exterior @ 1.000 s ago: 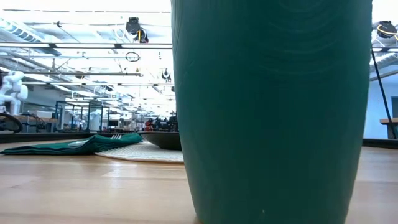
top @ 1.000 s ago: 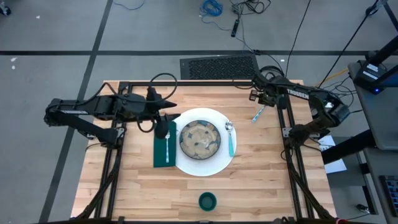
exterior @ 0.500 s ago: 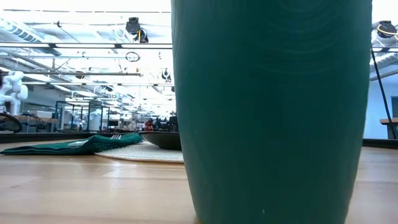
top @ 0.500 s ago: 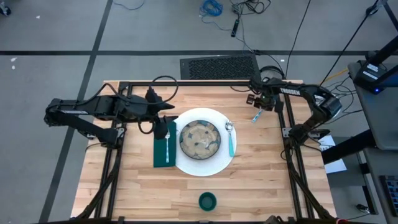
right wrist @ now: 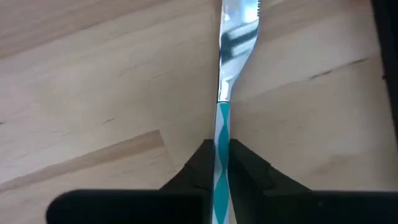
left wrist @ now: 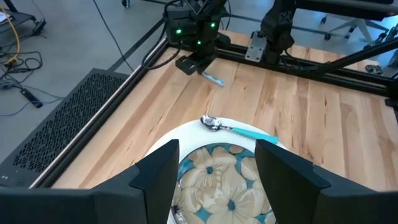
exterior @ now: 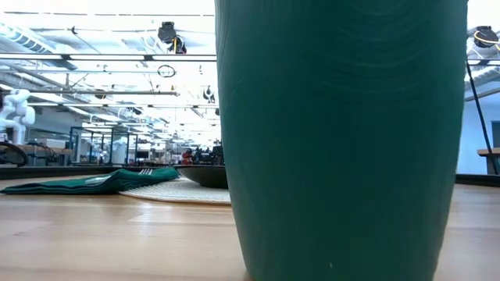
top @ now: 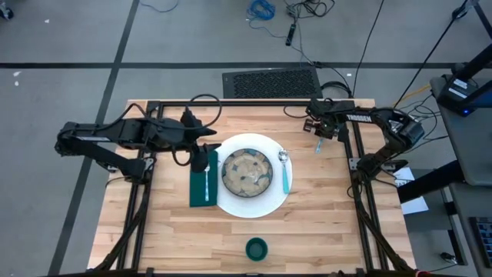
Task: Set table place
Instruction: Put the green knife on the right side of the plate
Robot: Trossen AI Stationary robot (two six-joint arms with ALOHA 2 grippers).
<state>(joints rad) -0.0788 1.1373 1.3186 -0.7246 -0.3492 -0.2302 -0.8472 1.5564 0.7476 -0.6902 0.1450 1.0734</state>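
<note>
The white plate [top: 231,206] carries the speckled bowl [top: 246,171] and the teal-handled spoon [top: 285,173] on its right rim. The dark green napkin [top: 201,192] lies left of the plate with the fork [top: 208,181] on it. The green cup [top: 256,248] stands near the front edge and fills the low view [exterior: 344,140]. My right gripper [top: 320,129] is at the far right, shut on a knife [top: 317,145] with a teal handle and silver blade. My left gripper [left wrist: 216,152] is open and empty over the plate's left edge. My right gripper pinches the knife's teal handle [right wrist: 219,146] between its two fingers, which lie along the knife. The silver blade [right wrist: 236,37] sticks out past the fingertips and slants down toward the table [left wrist: 217,81]. Whether its tip touches the wood, I cannot tell.
The black frame rails [top: 361,200] run along the table's left and right sides. Bare wood [top: 323,223] lies right of the plate and around the cup. A black grille [top: 269,81] lies on the floor beyond the far edge.
My right gripper has shifted a little toward the table's left with the knife in its hold. The knife has turned, and from above it now shows shorter and points more toward the near edge.
</note>
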